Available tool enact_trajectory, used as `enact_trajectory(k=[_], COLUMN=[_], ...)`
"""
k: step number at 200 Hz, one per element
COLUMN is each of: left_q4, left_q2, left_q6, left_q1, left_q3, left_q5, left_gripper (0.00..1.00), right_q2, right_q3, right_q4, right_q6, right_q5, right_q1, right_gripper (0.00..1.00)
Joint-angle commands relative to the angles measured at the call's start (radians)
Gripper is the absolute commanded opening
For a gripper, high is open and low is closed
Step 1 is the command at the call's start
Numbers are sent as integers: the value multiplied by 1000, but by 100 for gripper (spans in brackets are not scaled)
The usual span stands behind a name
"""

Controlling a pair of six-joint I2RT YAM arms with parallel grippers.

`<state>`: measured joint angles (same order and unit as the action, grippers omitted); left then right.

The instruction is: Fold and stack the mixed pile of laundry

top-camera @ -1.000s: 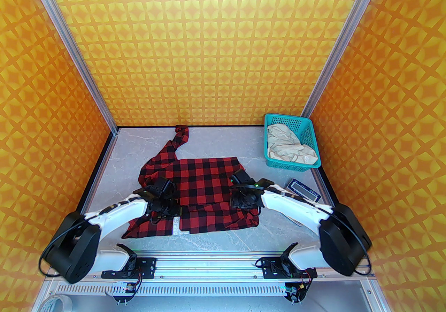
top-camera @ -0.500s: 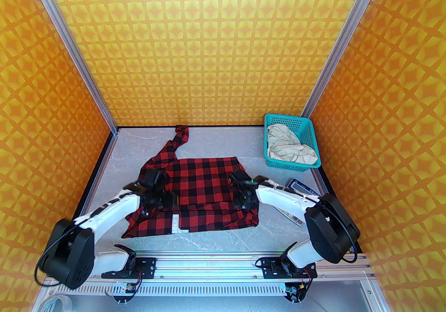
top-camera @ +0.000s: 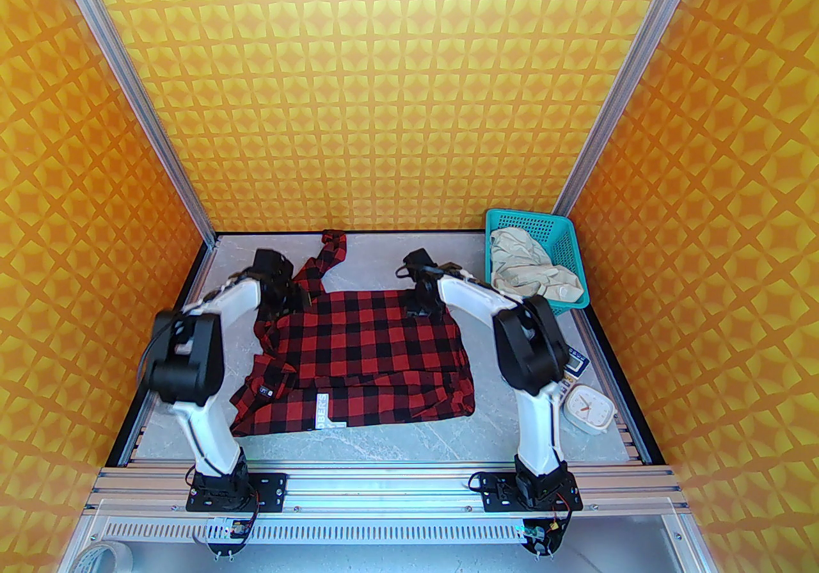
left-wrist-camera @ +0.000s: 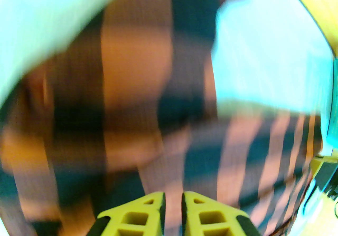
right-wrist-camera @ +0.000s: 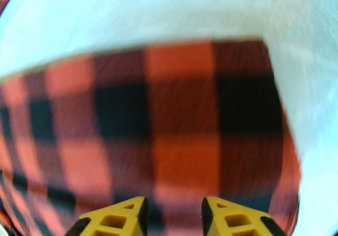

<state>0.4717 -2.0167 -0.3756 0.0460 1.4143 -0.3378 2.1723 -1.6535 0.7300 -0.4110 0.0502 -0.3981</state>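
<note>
the shirt (top-camera: 384, 346) is lying spread across the middle of the counter (top-camera: 384, 445), its near hem folded back so that a strip of white lettering (top-camera: 323, 409) is showing, and one sleeve (top-camera: 333, 253) is trailing toward the far edge

i am reaching both arms over the shirt to its far side. my left end effector (top-camera: 286, 296) is hanging over the far left part of the shirt, by the base of that sleeve. the left wrist view is blurred, and there my left end effector (left-wrist-camera: 173, 196) is showing its jaws only a thin slit apart, with checked cloth lying beyond them and nothing i can see caught between them

my right end effector (top-camera: 419, 305) is sitting at the shirt's far right corner. in the right wrist view my right end effector (right-wrist-camera: 174, 201) is standing with its jaws clearly apart, gripping nothing, with that corner of the shirt (right-wrist-camera: 171, 124) just beyond the tips and bare counter (right-wrist-camera: 184, 5) past it

the cream garment (top-camera: 524, 266) is lying bunched in the basket (top-camera: 566, 241) at the far right corner of the counter, well apart from the shirt. the calculator (top-camera: 578, 363) is peeking out from behind my right arm, and a small white clock (top-camera: 590, 407) is lying just nearer than it
</note>
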Motion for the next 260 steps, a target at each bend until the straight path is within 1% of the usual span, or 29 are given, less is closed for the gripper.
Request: enact_trajectory(k=[1, 36, 48, 89, 101, 115, 144, 171, 186, 203, 227, 244, 260], left_q4=[-18, -1, 17, 30, 11, -2, 18, -4, 43, 124, 278, 347, 385], left_q2=[-74, -171, -209, -312, -332, -339, -356, -239, -193, -186, -258, -311, -348], left_q6=[7, 10, 12, -2, -4, -3, 23, 55, 107, 183, 289, 347, 393], left_q1=[-41, -97, -111, -127, -132, -132, -132, -130, -136, -144, -146, -147, -147], left_q3=[54, 115, 179, 299, 324, 349, 419, 364, 375, 423, 543, 602, 644], left_q5=[-30, -38, -41, -61, -95, -111, -181, -195, -185, -140, -87, -50, -8], left_gripper=[17, 17, 17, 17, 18, 19, 26, 32, 36, 40, 44, 49, 56], right_q2=[67, 108, 114, 126, 118, 114, 108, 39, 14, 28, 102, 175, 226], right_q3=[-70, -88, -88, -128, -135, -150, -175, -149, -149, -192, -289, -371, -437], right_q4=[44, 79, 79, 95, 96, 105, 131, 99, 78, 86, 128, 175, 209], right_q6=[44, 46, 43, 34, 37, 46, 57, 55, 76, 116, 167, 192, 204], right_q5=[-6, 8, -7, -28, -23, -10, -9, -46, -53, -41, -6, 27, 39], right_q1=[43, 77, 83, 87, 87, 87, 90, 90, 88, 91, 100, 103, 106], right_gripper=[38, 39, 39, 41, 42, 42, 43, 45, 46, 46, 44, 44, 43])
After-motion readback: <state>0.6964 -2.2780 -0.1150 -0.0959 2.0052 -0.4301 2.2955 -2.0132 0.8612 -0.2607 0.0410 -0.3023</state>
